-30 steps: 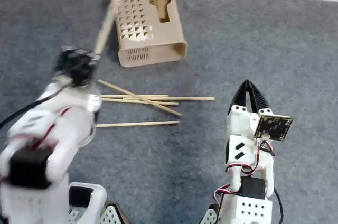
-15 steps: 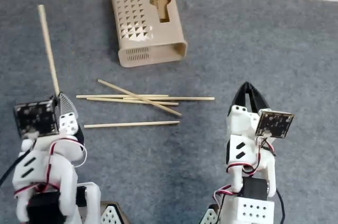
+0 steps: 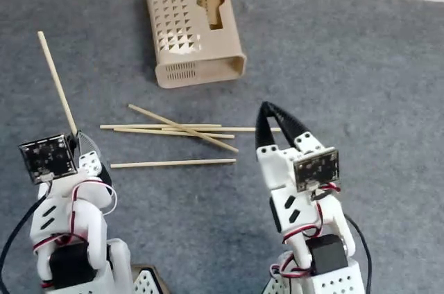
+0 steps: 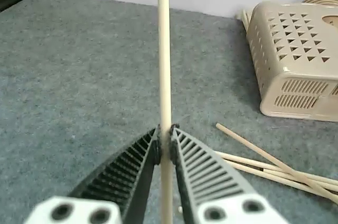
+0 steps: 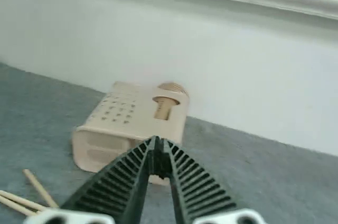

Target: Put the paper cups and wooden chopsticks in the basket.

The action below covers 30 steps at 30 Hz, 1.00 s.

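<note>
I seem to be in a small robotics lab or test bench. My desk (image 3: 361,65) is covered in plain grey felt and backs onto a bare white wall (image 5: 237,60). My left arm (image 3: 87,221) and right arm (image 3: 309,238) are white plastic, with exposed wires (image 3: 64,223) and an uncased camera board (image 3: 47,158).

Readable text: none on any surface shown.
Basket (image 3: 198,30), ahead of the right claw (image 5: 158,155): perforated walls, no label legible.
Chopstick (image 4: 164,49), pinched in the left claw (image 4: 165,131): bare wood, no marking legible.
Loose chopsticks (image 3: 187,130), between the two claws: unmarked as far as can be seen.
Wrist camera boards (image 3: 47,159), behind each claw: any print too small to read.
</note>
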### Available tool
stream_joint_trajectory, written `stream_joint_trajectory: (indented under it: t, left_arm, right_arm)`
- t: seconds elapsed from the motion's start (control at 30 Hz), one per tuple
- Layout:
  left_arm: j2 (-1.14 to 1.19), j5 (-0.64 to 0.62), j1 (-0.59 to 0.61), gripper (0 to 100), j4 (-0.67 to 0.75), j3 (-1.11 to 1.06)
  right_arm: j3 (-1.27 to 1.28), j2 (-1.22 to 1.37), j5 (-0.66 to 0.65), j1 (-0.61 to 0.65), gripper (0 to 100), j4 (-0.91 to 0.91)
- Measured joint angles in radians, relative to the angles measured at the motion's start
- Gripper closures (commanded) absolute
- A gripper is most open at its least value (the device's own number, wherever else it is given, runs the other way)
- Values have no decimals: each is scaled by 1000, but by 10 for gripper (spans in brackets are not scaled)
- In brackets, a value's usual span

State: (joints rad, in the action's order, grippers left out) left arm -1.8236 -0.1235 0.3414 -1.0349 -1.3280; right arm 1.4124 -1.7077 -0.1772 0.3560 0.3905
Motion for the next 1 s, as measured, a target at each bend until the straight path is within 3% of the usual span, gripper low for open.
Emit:
stream_joint_trajectory:
  t: [0.27, 0.5, 0.8, 1.0]
  left_arm:
    - [2, 0, 0, 992, 3, -14]
    - [2, 0, 0, 992, 3, -14]
    - [2, 0, 0, 992, 3, -14]
    - [2, 0, 0, 992, 3, -14]
  right_arm:
    - [-172, 244, 0, 83, 992, -72]
    - [-434, 755, 0, 91, 992, -233]
    - [-852, 1464, 0, 91, 992, -255]
    - [-1028, 1665, 0, 91, 992, -213]
